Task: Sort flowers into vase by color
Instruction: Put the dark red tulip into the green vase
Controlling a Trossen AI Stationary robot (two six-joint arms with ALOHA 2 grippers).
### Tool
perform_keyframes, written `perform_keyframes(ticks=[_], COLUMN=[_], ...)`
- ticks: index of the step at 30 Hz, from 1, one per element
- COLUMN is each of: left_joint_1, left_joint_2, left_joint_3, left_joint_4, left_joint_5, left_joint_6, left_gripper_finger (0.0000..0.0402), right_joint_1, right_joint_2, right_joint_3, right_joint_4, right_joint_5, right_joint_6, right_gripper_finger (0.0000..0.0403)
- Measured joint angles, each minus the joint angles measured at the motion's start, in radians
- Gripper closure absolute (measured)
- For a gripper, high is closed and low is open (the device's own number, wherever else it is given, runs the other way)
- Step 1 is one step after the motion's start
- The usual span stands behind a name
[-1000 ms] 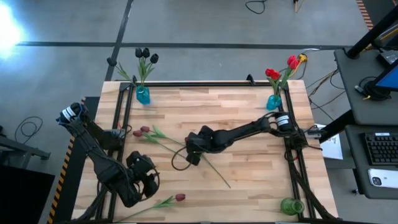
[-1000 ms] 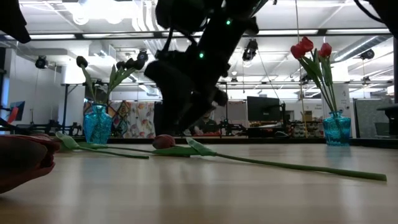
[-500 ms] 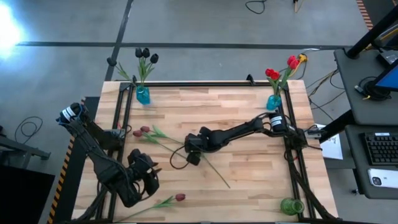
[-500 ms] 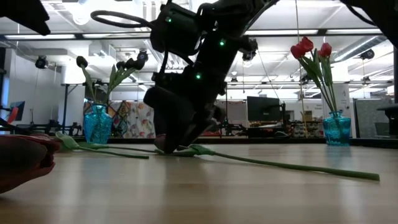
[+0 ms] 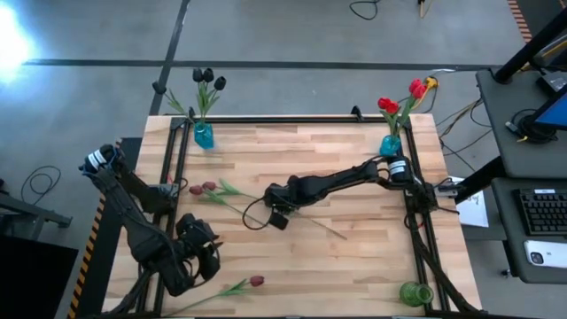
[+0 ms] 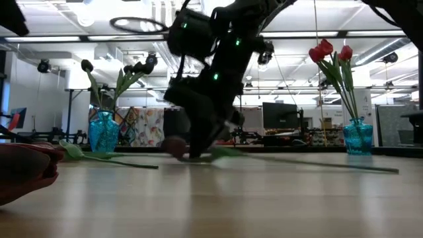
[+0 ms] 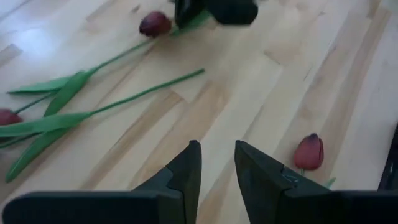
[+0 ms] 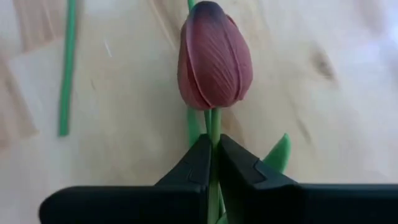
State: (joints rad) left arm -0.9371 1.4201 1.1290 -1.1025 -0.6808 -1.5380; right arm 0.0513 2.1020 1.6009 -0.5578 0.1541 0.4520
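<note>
My right gripper (image 5: 274,202) is at the table's middle, shut on a dark red tulip (image 8: 214,62) whose long green stem (image 5: 321,227) trails toward the right near corner. Two more flowers (image 5: 205,187) lie at the left, heads side by side. Another red tulip (image 5: 256,281) lies by the near edge. My left gripper (image 5: 202,253) hovers at the near left above the wood, open by a narrow gap (image 7: 217,158) with nothing in it. A blue vase (image 5: 204,135) at the far left holds black tulips. A blue vase (image 5: 391,144) at the far right holds red ones. My right gripper pinches the tulip's stem just below the head (image 8: 213,127) between its two fingers. The fingers slant down from above and from the table's right. The stem's free end (image 6: 390,170) lies on the table; whether the head is clear of the wood, I cannot tell.
A green vase (image 5: 413,292) stands at the near right corner. Black frame rails (image 5: 177,168) run along the table's left, right and far sides. The stems of the left flowers run toward the held one.
My right gripper has sunk onto the dark red tulip and drawn slightly toward the far edge. The tulip has turned about on the table: its stem's free end has swung toward the right edge, while the head end has stayed near the gripper.
</note>
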Motion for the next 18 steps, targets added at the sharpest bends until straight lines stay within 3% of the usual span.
perform_keyframes(ticks=[10, 18], left_joint_1=[-0.084, -0.077], left_joint_2=[-0.023, -0.019], left_joint_3=[0.0, 0.0], left_joint_4=[-0.019, 0.121], left_joint_5=[-0.027, -0.26], left_joint_6=[0.007, 0.184], left_gripper_finger=[0.0325, 0.0323], right_joint_1=[0.075, 0.202], right_joint_2=[-0.265, -0.444], right_joint_3=[0.001, 0.0], right_joint_4=[-0.19, -0.388], right_joint_5=[-0.001, 0.003], right_joint_6=[0.097, 0.35], right_gripper_finger=[0.039, 0.039])
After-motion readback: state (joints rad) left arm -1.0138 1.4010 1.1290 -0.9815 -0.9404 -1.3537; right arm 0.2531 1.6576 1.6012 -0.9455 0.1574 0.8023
